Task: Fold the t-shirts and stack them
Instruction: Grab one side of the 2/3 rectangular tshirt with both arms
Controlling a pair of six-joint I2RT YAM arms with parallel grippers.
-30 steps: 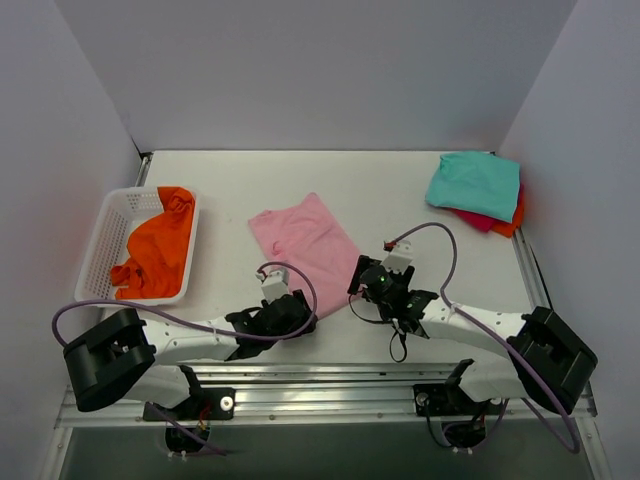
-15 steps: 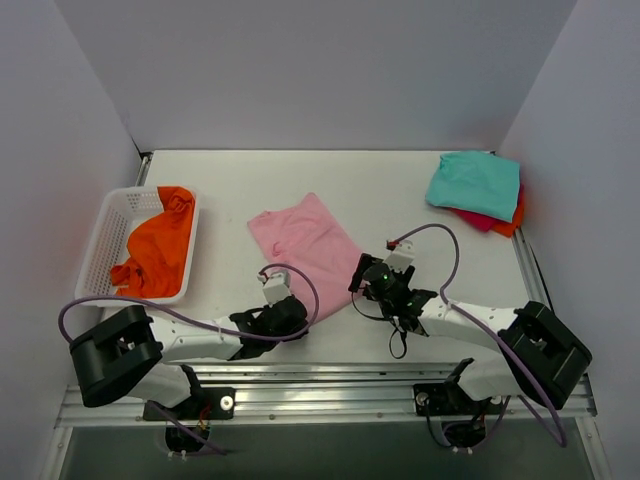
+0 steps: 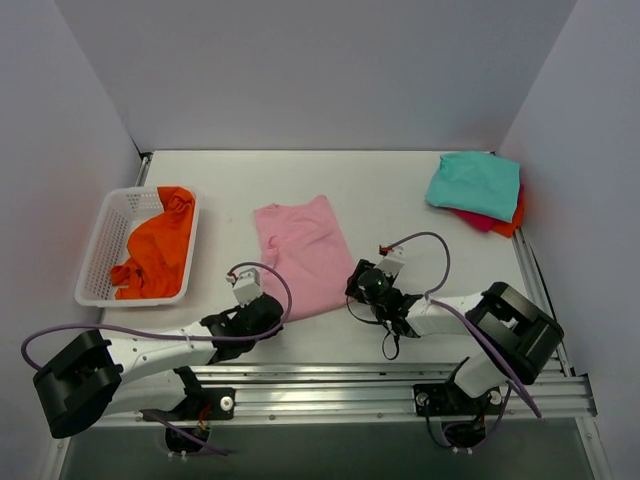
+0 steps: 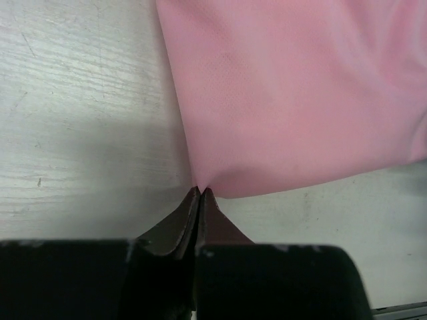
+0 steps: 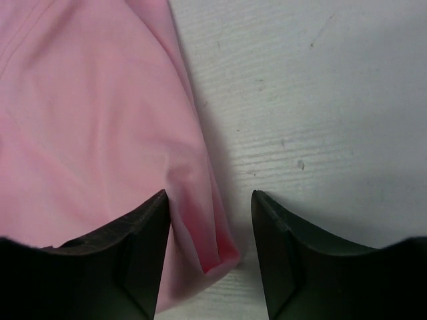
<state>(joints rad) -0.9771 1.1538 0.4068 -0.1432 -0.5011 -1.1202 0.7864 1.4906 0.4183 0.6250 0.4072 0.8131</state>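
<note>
The light pink t-shirt [image 3: 300, 250] lies flat in the middle of the table. My left gripper [image 3: 262, 318] is at its near left corner, and in the left wrist view the gripper [image 4: 199, 192] is shut on the tip of that pink t-shirt [image 4: 287, 100]. My right gripper [image 3: 358, 290] is at the near right corner. In the right wrist view it [image 5: 210, 200] stands open, with the folded edge of the pink t-shirt [image 5: 87, 120] between its jaws. A teal t-shirt [image 3: 475, 183] lies folded on a red one [image 3: 480, 222] at the far right. An orange t-shirt [image 3: 155, 250] fills the basket.
The white mesh basket [image 3: 98, 245] stands at the left side of the table. An orange cloth edge [image 3: 517, 215] shows under the far right stack. White walls close in the table on three sides. The arms' rail runs along the near edge.
My left gripper has shut on the pink t-shirt's near left corner and drawn it left, squaring the shirt. The right jaws have narrowed round the near right corner.
</note>
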